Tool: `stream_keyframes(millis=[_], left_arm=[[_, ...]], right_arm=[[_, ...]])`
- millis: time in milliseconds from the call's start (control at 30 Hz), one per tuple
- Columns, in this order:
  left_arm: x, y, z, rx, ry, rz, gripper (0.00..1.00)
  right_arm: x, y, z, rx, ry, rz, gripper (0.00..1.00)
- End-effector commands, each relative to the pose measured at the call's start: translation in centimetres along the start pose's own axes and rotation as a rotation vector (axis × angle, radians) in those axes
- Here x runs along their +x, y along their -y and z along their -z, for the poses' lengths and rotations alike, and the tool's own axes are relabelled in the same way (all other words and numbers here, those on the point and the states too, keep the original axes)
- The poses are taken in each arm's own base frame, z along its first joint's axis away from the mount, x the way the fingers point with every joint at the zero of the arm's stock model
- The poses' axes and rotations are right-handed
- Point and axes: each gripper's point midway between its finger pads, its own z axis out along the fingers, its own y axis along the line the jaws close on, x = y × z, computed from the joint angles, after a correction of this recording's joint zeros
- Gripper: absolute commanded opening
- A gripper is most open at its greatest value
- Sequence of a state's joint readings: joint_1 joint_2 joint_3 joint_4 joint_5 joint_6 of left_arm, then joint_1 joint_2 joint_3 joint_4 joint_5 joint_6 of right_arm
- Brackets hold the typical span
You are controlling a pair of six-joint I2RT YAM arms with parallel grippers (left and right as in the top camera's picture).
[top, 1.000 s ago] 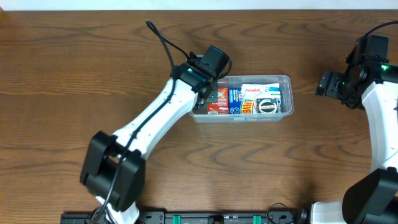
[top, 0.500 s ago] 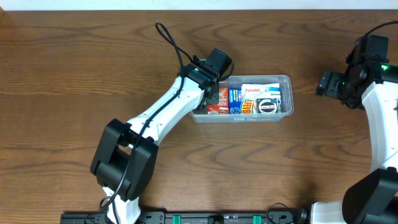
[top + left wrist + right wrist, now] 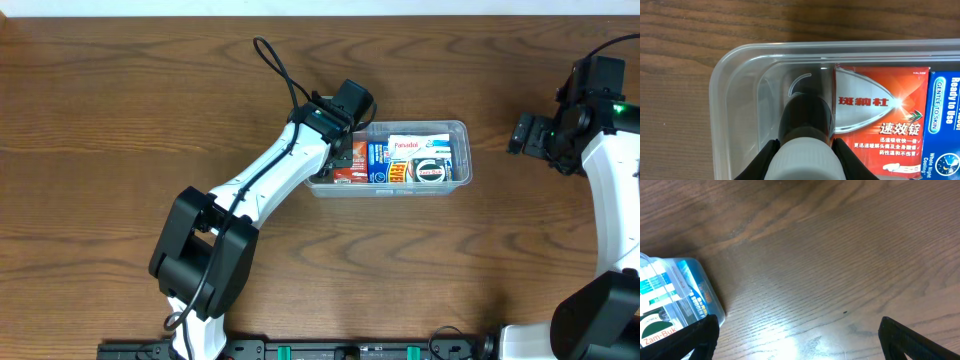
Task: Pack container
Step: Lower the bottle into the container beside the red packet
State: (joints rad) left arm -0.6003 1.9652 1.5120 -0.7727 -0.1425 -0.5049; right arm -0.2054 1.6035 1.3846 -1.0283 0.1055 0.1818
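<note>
Inside the container's [image 3: 467, 160] left end, our left gripper [image 3: 807, 159] is clamped on the white cap of a dark bottle [image 3: 806, 117] (just beside a red box [image 3: 880, 112]). Further right lie a blue box [image 3: 377, 160] and a white box [image 3: 418, 145]. Well right of the container, our right gripper [image 3: 520, 133] hangs wide open over the table [image 3: 120, 120].

A clear, see-through container [image 3: 740, 55] is seen centre frame, set on a table [image 3: 680, 30] of dark brown wood grain. A red-orange box [image 3: 880, 100] with white lettering is shown at right, a blue box [image 3: 945, 125] at the far right edge. A dark bottle [image 3: 805, 117], white-capped, is picked out at lower centre.
</note>
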Motion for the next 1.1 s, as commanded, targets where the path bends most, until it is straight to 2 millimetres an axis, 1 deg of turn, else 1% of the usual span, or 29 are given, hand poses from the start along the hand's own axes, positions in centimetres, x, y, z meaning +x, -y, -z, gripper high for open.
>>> stream_keyframes(millis=[0,100,267,367,400,800,1067], left_arm=[[-0.2,-0.5,-0.2,-0.024,0.013,0.013,0.26],[-0.1,-0.5,-0.2,-0.024,0.012,0.013,0.36],[-0.2,-0.5,-0.2,-0.024,0.013,0.009,0.39],[-0.2,-0.5,-0.2,-0.024,0.012,0.002,0.48],[-0.2,-0.5,-0.2,-0.024,0.012,0.001,0.49],[-0.4,-0.4,0.0,-0.02,0.019,-0.027,0.51],[-1.7,0.0,1.4,-0.002,0.061,-0.029,0.51]], right_arm=[[-0.1,0.2,0.0,0.008,0.0,0.004,0.99],[-0.1,0.2,0.0,0.008,0.0,0.004,0.99],[-0.1,0.2,0.0,0.008,0.0,0.004,0.99],[-0.1,0.2,0.0,0.007,0.0,0.004,0.99],[-0.1,0.2,0.0,0.008,0.0,0.004,0.99],[-0.1,0.2,0.0,0.008,0.0,0.004,0.99],[-0.1,0.2,0.0,0.008,0.0,0.004,0.99]])
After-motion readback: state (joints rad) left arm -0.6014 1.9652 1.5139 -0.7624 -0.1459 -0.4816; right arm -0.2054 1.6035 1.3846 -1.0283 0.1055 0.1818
